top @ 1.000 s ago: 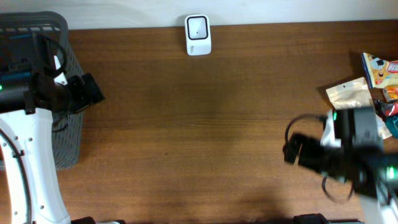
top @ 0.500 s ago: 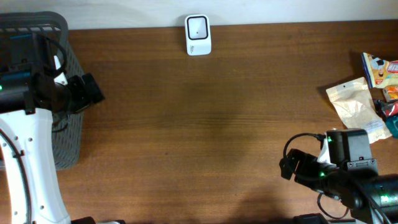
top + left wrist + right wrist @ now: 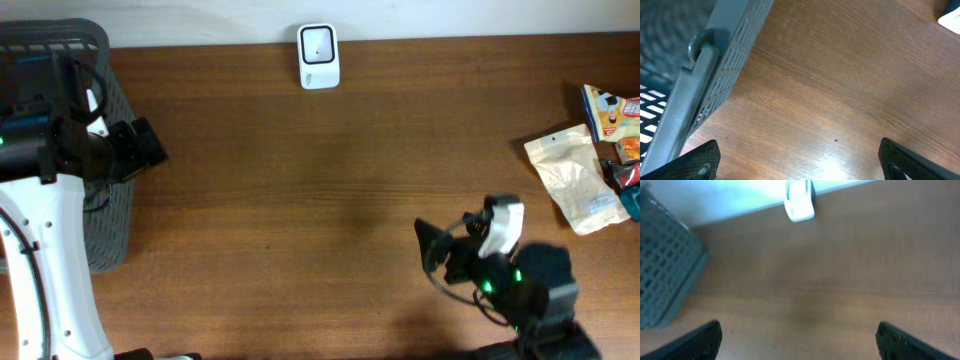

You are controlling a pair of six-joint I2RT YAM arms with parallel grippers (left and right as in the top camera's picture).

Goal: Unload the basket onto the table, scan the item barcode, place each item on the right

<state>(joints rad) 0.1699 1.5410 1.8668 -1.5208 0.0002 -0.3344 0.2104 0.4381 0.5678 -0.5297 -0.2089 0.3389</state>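
- Right gripper (image 3: 428,250): at 4 o'clock, well in from the front edge of the table (image 3: 300,190); jaws spread wide, released, over bare wood
- Beige pouch (image 3: 572,178): item for scanning, lying flat at 3 o'clock, well apart from both grippers; its barcode cannot be made out
- Snack packets (image 3: 612,112): just beyond the pouch at 2 o'clock, at the table's right edge
- Left gripper (image 3: 140,150): at 9 o'clock; jaws spread wide, released, just beside the grey basket (image 3: 112,220)
- White scanner (image 3: 318,55): at 12 o'clock on the far edge, well apart from the pouch
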